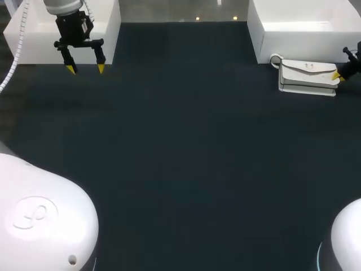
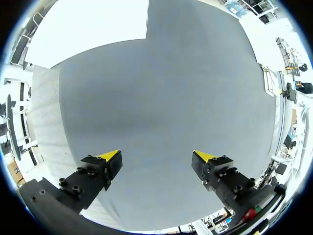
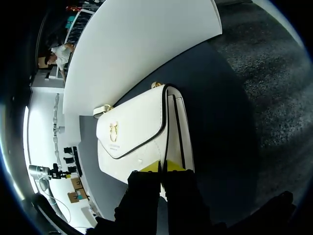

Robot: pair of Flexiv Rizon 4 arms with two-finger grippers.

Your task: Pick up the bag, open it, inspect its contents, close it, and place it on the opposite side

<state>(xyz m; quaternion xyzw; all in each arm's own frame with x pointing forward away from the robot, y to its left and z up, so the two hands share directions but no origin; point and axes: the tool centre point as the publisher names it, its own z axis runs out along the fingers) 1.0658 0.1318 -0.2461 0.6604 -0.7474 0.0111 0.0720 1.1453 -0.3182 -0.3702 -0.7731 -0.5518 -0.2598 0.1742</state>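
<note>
Right now the white bag (image 1: 308,76) is seen lying flat on the dark tabletop (image 1: 180,158) at the far right, just in front of a white box (image 1: 307,28), with its flap down and its small handle loop turned toward the middle of the tabletop. In the right wrist view the flap is shown closed, with a gold clasp on its face, so nothing of the contents can be seen. The right jaws (image 3: 162,169) are found at the bag's outer end, the two yellow tips pressed together with no gap between them; whether a thin edge of the bag is pinched there or the tips merely rest against it cannot be told from these pictures. The left jaws (image 2: 156,161) are held wide apart above bare tabletop at the far left, near another white box (image 1: 62,25), and nothing is gripped by them. As to progress, the scene is fitted by two readings: a closed bag at one side, with the lifting, opening and inspecting to come, or a bag that has been closed and set down at its final side with the right arm about to leave it. Which side counts as the opposite one is not settled by the pictures, so no further judgement is made.
</note>
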